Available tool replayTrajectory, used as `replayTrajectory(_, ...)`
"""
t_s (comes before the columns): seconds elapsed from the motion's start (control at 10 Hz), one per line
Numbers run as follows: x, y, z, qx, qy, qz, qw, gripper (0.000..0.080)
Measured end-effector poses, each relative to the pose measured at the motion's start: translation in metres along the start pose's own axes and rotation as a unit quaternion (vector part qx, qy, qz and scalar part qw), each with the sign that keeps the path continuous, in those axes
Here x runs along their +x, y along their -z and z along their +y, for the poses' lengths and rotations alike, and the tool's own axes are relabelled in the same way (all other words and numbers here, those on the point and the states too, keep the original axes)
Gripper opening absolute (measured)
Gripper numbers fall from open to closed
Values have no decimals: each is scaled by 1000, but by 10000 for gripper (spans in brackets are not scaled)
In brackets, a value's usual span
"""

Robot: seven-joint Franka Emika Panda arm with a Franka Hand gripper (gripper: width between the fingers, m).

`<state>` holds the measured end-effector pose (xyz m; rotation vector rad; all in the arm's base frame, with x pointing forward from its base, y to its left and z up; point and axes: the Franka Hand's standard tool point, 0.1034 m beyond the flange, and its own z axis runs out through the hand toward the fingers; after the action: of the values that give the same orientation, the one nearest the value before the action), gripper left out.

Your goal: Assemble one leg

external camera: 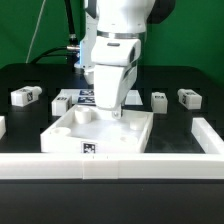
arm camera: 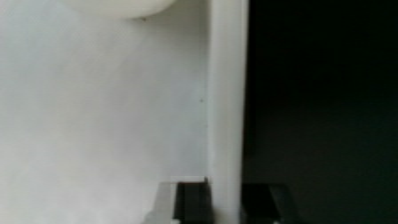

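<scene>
The large flat white panel (external camera: 95,135) lies in the middle of the table, by the front rail. My gripper (external camera: 114,110) reaches down to the panel's far edge, toward the exterior view's right. In the wrist view the two dark fingers (arm camera: 192,205) stand close together astride the panel's raised rim (arm camera: 226,100), apparently shut on it. Four small white legs lie loose on the black table. Two legs are at the exterior view's left, and two legs (external camera: 158,99) (external camera: 188,97) are at its right. None is held.
The marker board (external camera: 72,98) lies behind the panel, partly hidden by the arm. A white rail (external camera: 110,165) runs along the front and another rail (external camera: 208,135) along the exterior view's right. A pale round shape (arm camera: 125,8) shows on the panel surface.
</scene>
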<state>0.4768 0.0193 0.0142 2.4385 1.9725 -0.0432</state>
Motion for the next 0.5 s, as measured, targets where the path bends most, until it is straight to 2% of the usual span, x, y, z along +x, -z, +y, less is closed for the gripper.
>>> replayTrajectory(0.2, -10, -1, -6, -12, -42, 14, 999, 58)
replayTrajectory(0.5, -8, -1, -5, -9, -36, 11, 999, 58)
